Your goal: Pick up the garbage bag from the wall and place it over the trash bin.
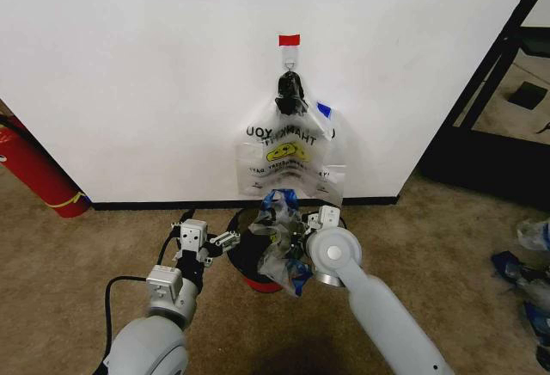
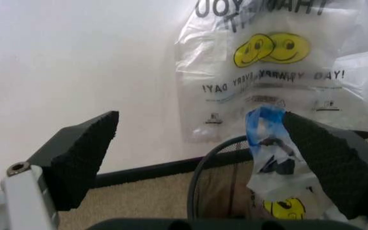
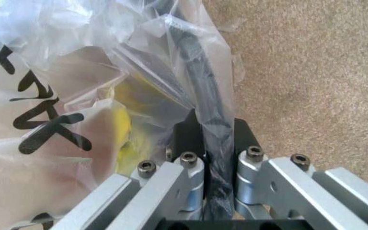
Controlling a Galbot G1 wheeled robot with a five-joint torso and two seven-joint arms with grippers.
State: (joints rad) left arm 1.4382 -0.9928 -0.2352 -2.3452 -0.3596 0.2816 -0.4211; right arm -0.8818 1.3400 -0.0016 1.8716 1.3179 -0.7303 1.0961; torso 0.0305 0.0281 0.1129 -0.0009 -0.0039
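Right hand (image 1: 302,236) clamped on the garbage bag (image 1: 279,246) at the trash bin (image 1: 249,267) rim — bag bunched over the opening. Left hand (image 1: 219,242) wide open, empty — just beside the bin's opposite side.

Grey-white rounded arms, black cable, silver screwed claw (image 3: 217,163) links, black foam pads (image 2: 82,158)
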